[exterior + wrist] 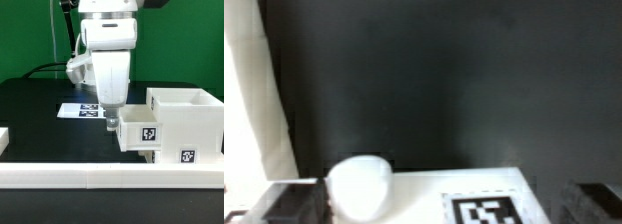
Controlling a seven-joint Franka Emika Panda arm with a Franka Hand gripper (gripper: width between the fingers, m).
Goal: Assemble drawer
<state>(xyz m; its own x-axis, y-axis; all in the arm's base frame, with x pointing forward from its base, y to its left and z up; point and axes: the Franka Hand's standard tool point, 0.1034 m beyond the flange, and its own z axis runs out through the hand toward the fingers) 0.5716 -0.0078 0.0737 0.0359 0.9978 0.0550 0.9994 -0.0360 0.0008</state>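
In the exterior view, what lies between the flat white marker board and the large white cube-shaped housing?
In the exterior view, the gripper and the small white knobbed tray stand between the marker board and the housing.

housing (185,118) and rail (110,177) block, black table (35,110) open

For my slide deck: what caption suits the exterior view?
Panda gripper at a small white plastic tagged tray beside the white cube-shaped drawer housing.

No readable text is showing; only black-and-white square tags are appearing on the tray (138,133), housing (186,125) and marker board (80,110).
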